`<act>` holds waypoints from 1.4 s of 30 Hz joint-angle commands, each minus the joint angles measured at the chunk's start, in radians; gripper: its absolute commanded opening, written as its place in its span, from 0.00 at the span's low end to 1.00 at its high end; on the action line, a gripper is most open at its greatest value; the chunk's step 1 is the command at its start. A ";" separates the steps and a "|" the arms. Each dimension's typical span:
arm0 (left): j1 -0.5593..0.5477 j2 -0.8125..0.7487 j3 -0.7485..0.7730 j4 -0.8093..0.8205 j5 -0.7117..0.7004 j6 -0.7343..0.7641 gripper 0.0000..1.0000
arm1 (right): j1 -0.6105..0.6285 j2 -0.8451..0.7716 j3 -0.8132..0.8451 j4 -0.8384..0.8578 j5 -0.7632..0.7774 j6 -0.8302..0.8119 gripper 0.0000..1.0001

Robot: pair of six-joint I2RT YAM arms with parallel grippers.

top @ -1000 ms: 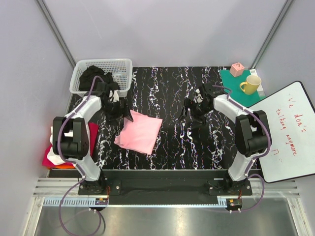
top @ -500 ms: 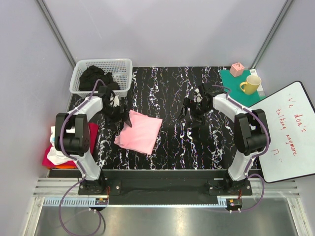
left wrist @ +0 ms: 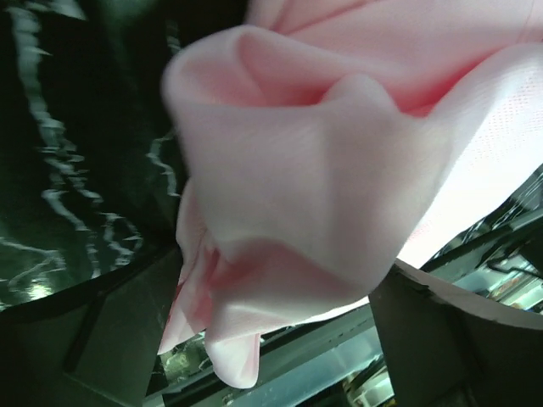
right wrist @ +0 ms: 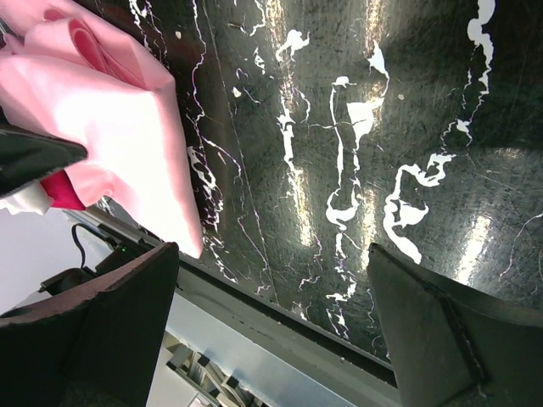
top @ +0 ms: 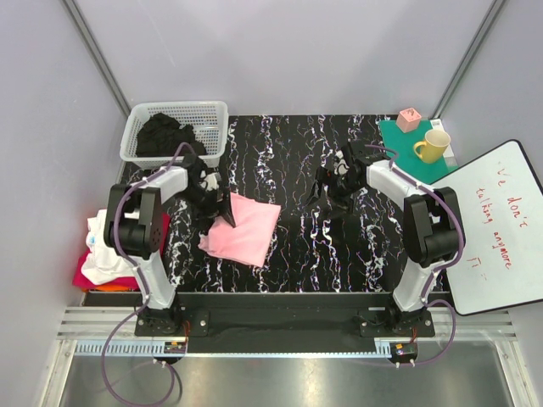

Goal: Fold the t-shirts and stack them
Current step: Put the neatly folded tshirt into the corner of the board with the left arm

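A folded light pink t-shirt [top: 246, 231] lies on the black marble table, left of centre. My left gripper [top: 218, 202] sits at its far left corner. In the left wrist view that pink t-shirt [left wrist: 322, 144] bunches up between the wide-apart fingers of my left gripper [left wrist: 280, 288], which is open. My right gripper [top: 331, 186] hovers open over bare table right of centre, with nothing between its fingers [right wrist: 110, 339]; the pink t-shirt [right wrist: 110, 127] shows at that view's left. Black t-shirts [top: 161, 131] fill the basket. A pile with a white t-shirt [top: 106, 254] over a magenta-red one [top: 89, 275] sits at the left edge.
The white lattice basket [top: 208, 108] stands at the back left. At the back right a green mat [top: 399, 140] carries a pink cube [top: 409, 119] and a yellow mug [top: 434, 146]. A whiteboard [top: 501, 229] leans at the right edge.
My left gripper has moved from beside the basket toward the right and nearer, onto the pink t-shirt's corner, which now bunches up. The right arm has barely shifted.
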 commanded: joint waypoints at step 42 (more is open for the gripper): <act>0.078 -0.471 0.154 -0.381 -0.668 -0.195 0.00 | 0.003 -0.238 -0.003 -0.204 -0.116 -0.226 1.00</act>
